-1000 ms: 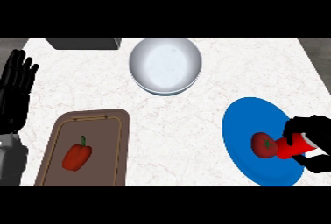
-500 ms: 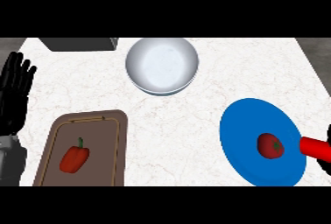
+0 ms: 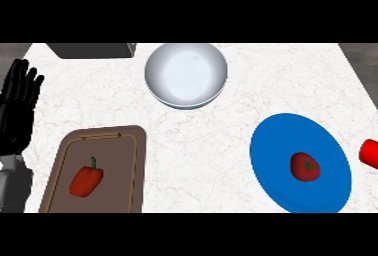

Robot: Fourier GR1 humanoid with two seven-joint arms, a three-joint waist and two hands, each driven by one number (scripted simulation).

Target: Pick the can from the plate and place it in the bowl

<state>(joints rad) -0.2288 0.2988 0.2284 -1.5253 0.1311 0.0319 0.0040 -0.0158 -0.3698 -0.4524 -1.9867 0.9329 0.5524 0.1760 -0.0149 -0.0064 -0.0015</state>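
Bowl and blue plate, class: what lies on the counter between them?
In the head view, nothing lies between the bowl and the blue plate: only bare white marbled counter shows along that stretch.

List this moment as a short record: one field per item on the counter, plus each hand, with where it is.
blue round plate: right side of the counter
red tomato: on the blue round plate
red can: at the right edge, partly cut off, off the plate
white bowl: top centre, nothing in it
brown wooden tray: lower left
red bell pepper: on the tray
dark grey box: top left edge
left hand: left edge, open, fingers up, resting
right hand: not in view
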